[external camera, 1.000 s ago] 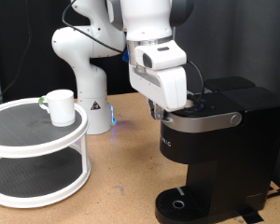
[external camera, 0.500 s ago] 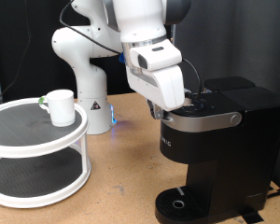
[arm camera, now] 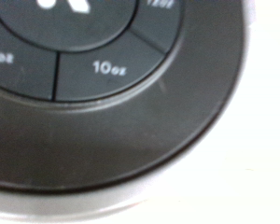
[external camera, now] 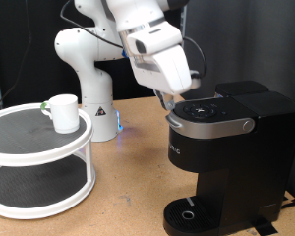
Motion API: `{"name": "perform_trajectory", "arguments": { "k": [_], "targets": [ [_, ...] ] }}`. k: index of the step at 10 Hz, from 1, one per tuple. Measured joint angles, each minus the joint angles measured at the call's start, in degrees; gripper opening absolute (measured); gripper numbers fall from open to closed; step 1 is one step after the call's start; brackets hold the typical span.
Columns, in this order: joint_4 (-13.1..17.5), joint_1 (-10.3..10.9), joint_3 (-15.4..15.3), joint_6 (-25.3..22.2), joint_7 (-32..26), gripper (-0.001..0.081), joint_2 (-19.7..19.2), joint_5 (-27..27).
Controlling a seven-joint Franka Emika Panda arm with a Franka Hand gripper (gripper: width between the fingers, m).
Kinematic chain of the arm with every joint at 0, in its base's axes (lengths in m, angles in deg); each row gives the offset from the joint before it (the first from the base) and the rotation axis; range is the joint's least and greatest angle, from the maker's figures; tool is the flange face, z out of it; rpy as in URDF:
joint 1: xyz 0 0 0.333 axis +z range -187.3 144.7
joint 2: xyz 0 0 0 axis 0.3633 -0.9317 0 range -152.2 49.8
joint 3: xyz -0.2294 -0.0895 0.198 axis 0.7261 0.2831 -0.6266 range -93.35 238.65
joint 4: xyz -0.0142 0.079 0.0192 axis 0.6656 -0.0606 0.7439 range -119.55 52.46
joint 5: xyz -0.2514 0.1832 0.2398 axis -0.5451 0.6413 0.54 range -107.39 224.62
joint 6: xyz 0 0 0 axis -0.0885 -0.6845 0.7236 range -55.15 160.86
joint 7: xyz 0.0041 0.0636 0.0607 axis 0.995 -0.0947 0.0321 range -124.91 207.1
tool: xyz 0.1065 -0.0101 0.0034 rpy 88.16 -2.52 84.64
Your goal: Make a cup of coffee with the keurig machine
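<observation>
Hand (external camera: pixel 168 99), grip unclear, hovers over keurig machine (external camera: pixel 226 147) panel (arm camera: pixel 103 56) reading "10oz"

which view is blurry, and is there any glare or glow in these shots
Wrist view: soft and out of focus, so close to the grey button panel that its "10oz" label smears, the pale strip beside it washed out. Exterior view: mostly sharp, though the white robot arm is overexposed; a small blue glow shows at its base. The claw is visible just above the panel.
</observation>
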Motion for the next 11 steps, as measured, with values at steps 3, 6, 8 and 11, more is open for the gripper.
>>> {"name": "perform_trajectory", "arguments": {
  "k": [3, 6, 8, 11],
  "targets": [
    [1.6, -0.1, 2.6, -6.3, -2.8, 0.0002, 3.5, 1.6],
    [2.2, -0.1, 3.4, -11.6, -5.9, 0.0002, 4.1, 0.2],
    [3.1, -0.4, 5.7, -22.3, -12.2, 0.0002, 5.1, -1.1],
    [3.5, -1.7, 9.3, -33.8, -18.4, 0.0002, 8.5, -1.8]
  ]
}}
